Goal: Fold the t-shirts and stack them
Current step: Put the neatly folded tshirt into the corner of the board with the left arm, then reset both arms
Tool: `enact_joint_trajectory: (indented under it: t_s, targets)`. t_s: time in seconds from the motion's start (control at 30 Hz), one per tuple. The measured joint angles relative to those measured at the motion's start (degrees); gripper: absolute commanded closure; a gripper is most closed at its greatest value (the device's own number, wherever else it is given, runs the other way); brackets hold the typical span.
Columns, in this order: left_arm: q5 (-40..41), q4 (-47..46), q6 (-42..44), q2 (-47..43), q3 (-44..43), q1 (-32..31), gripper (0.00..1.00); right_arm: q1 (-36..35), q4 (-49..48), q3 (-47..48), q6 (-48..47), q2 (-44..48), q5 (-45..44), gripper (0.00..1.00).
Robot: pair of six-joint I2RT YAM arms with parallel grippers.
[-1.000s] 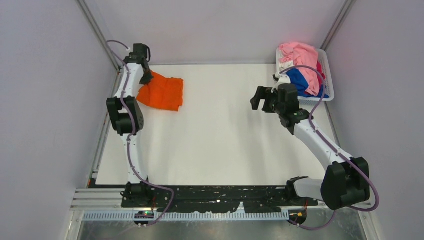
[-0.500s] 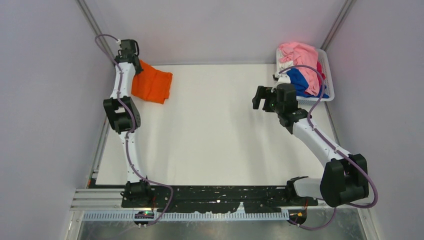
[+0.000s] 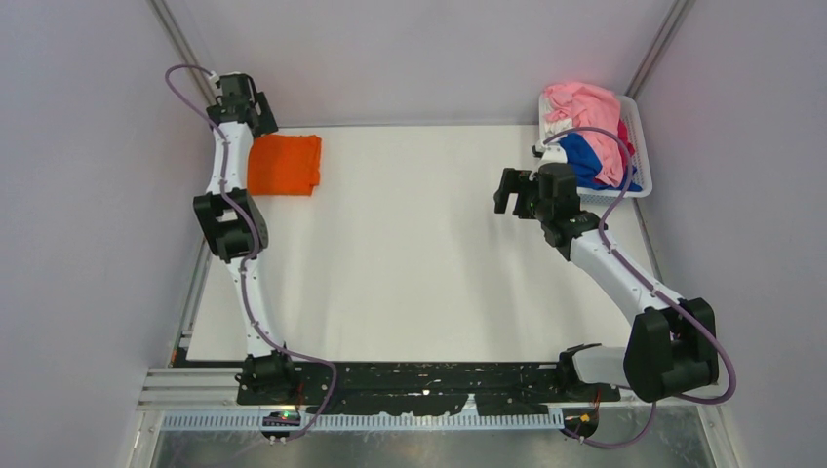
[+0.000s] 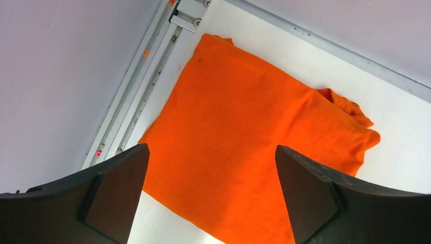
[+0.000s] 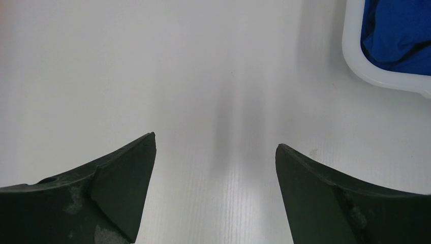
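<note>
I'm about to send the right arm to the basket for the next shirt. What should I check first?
1. Left claw open, gripping nothing: ok.
2. Orange t-shirt folded, lying on the table at its far-left corner: ok, though one corner is rumpled.
3. Left claw lifted clear of the fabric: ok.
4. Right claw open and empty: ok.
5. Table under the right claw bare: ok.
6. Pink t-shirt on top of the heap in the basket, blue t-shirt beneath: ok.
</note>
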State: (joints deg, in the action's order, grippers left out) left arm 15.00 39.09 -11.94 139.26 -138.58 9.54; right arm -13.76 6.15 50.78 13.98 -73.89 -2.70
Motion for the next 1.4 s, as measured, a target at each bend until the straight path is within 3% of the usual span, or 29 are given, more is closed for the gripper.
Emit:
enact_joint_trajectory:
  t_s: [0.13, 0.3, 0.47, 0.73, 0.9, 1.03, 1.17, 1.4]
  targets:
    - [-1.03, -0.81, -1.75, -4.20, 4.35, -0.22, 0.00, 0.00, 0.13, 0.00, 0.02, 0.02, -0.39, 0.05]
    - [-3.39, -1.73, -4.24, -15.56, 12.74, -1.88, 0.00, 0.04, 0.02, -1.07, 0.07, 0.96, -0.92, 0.05]
    - [-5.64, -6.40, -6.47, -30.21, 24.70, -7.89, 0.00, 1.33, 0.07, -5.42, 0.24, 4.37, -0.11, 0.05]
    - [-9.22, -20.41, -10.47, -52.89, 58.82, -19.87, 0.00, 4.72, -0.13, -10.14, 0.90, 8.39, 1.11, 0.05]
    - [-6.51, -28.68, -11.54, -71.08, 86.42, -27.19, 0.00, 5.42, -1.18, -15.96, 0.90, 16.15, 0.79, 0.05]
    - [-5.68, -33.77, -12.87, -82.95, 102.90, -31.26, 0.00, 5.53, -1.18, -19.10, 0.96, 23.02, 0.66, 0.05]
    - [-2.99, -33.42, -13.90, -87.30, 108.65, -31.61, 0.00, 5.57, -2.75, -22.97, 1.88, 29.09, -0.98, 0.05]
    - [-0.50, -34.34, -14.25, -91.36, 108.96, -31.61, 0.00, 5.60, -4.42, -27.54, 3.91, 32.54, -3.76, 0.05]
